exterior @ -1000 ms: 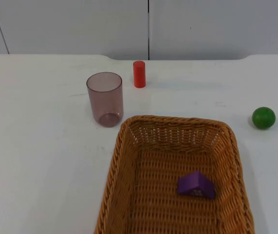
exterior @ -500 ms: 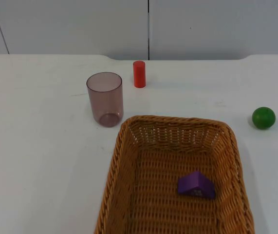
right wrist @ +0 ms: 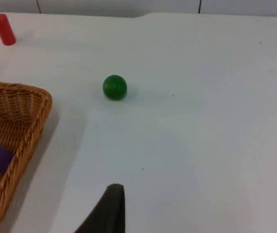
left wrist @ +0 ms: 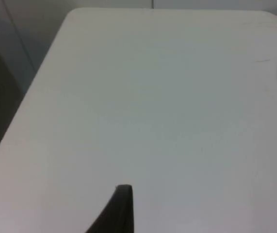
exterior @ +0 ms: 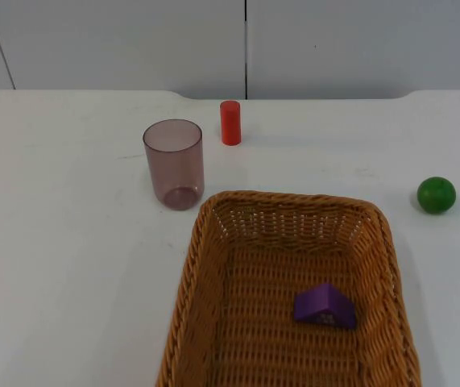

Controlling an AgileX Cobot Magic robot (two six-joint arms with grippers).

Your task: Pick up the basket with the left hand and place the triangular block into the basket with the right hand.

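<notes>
The purple triangular block (exterior: 324, 305) already lies inside the wicker basket (exterior: 209, 242) at the top view's lower centre. The block looks light, rigid and smooth; its sloped faces would slip, so flat ends suit pinching. Whether either gripper is open cannot be told.

**Where things sit on your table**

Nearest you, the basket (exterior: 290, 290) rests on the table (exterior: 60, 266), with the triangular block (exterior: 324, 306) lying inside it. Just beyond the basket's far left corner stands a cup (exterior: 173, 164). Behind the cup, slightly right, stands a cylinder (exterior: 230, 122). A ball (exterior: 437, 195) lies right of the basket, apart from it.
</notes>
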